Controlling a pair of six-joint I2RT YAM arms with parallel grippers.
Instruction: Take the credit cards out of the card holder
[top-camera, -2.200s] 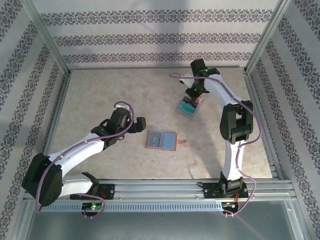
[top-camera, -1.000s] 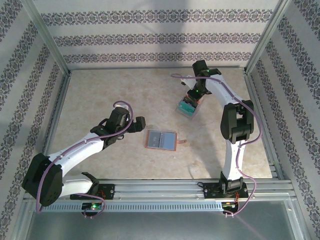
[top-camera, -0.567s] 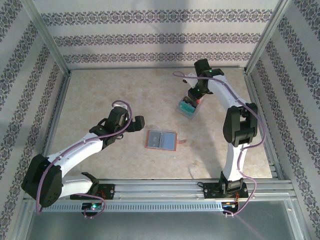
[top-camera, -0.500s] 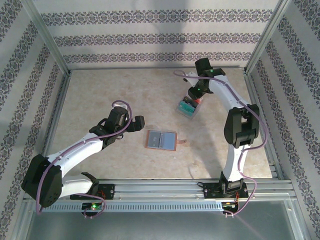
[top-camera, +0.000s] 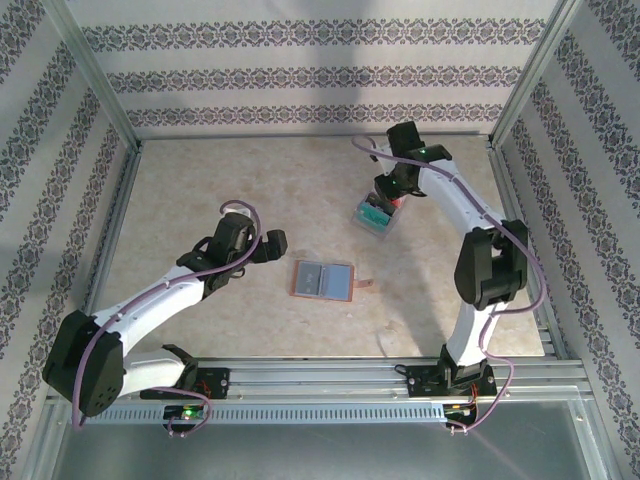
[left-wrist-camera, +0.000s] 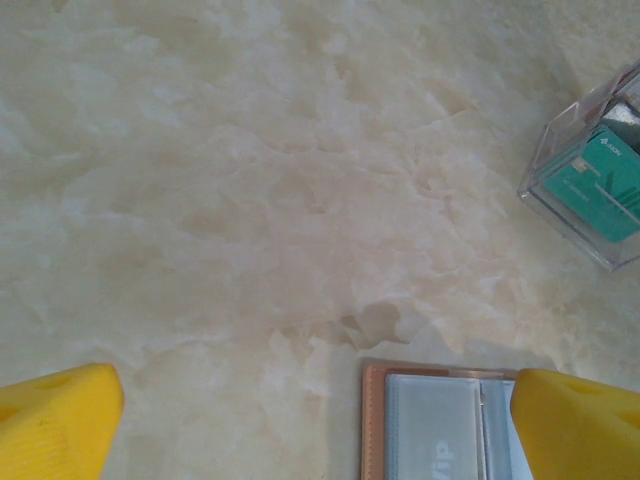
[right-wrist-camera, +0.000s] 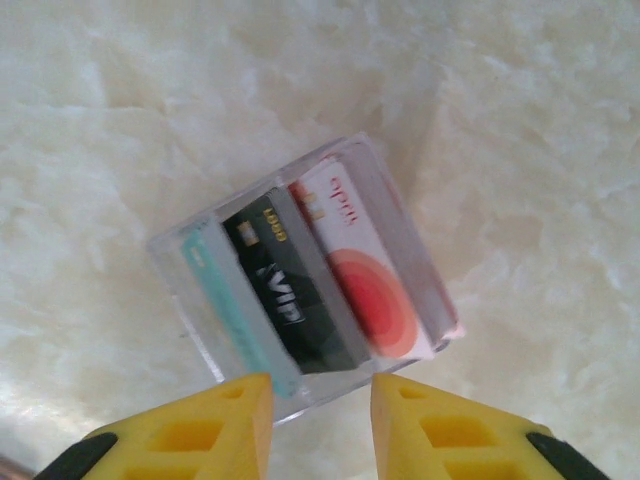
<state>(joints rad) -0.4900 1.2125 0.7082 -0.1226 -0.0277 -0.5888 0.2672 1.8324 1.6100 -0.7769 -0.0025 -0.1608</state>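
Salmon-pink card holder (top-camera: 322, 280) lay open and flat near the middle of the table (top-camera: 200, 180); teal, dark and red-white credit cards (right-wrist-camera: 300, 290) sat side by side in a clear box (right-wrist-camera: 385, 170) farther back, well apart from it; right gripper (right-wrist-camera: 320, 400) hovered over the box, fingers narrowly parted, empty; left gripper (left-wrist-camera: 320, 425) was spread wide near the holder, empty.

I work inside a purpose-built robot test cell, a lab rig rather than a home; the beige marble-patterned tabletop (top-camera: 250, 180) is boxed in by flat wall panels papered in grey floral stripes (top-camera: 300, 75), held by bare aluminium corner posts (top-camera: 95, 85); my white and black arms (top-camera: 150, 300) are bolted to a slotted aluminium rail (top-camera: 320, 375) at the near edge; purple cables (top-camera: 240, 208) loop along them.
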